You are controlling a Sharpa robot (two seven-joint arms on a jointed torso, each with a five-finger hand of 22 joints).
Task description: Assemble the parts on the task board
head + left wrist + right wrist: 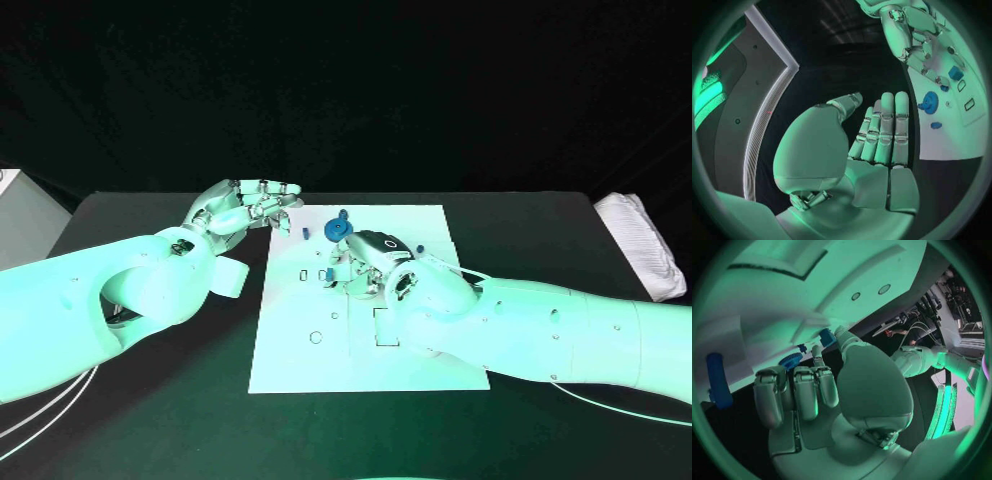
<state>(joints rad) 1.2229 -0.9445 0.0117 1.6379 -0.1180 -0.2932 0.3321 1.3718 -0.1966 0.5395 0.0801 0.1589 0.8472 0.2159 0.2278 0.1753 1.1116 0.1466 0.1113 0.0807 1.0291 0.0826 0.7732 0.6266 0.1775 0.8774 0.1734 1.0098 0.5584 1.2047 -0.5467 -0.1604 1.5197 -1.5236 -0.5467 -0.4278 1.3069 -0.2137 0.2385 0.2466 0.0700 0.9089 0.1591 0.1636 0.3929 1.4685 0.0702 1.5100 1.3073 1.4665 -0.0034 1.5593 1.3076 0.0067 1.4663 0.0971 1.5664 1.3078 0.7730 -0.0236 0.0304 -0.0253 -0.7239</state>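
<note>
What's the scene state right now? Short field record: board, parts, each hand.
board: white task board in the middle of the black table
parts: round blue part near the board's far edge; small blue piece by the right hand's fingers
left hand: at the board's far left corner, fingers straight, holds nothing
right hand: over the board's middle, fingers curled down; grasp cannot be told

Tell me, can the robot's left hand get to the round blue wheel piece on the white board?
Probably yes. The left hand is open, holds nothing, and sits at the task board's far left corner; the blue wheel lies close by with a small blue piece between them.
</note>
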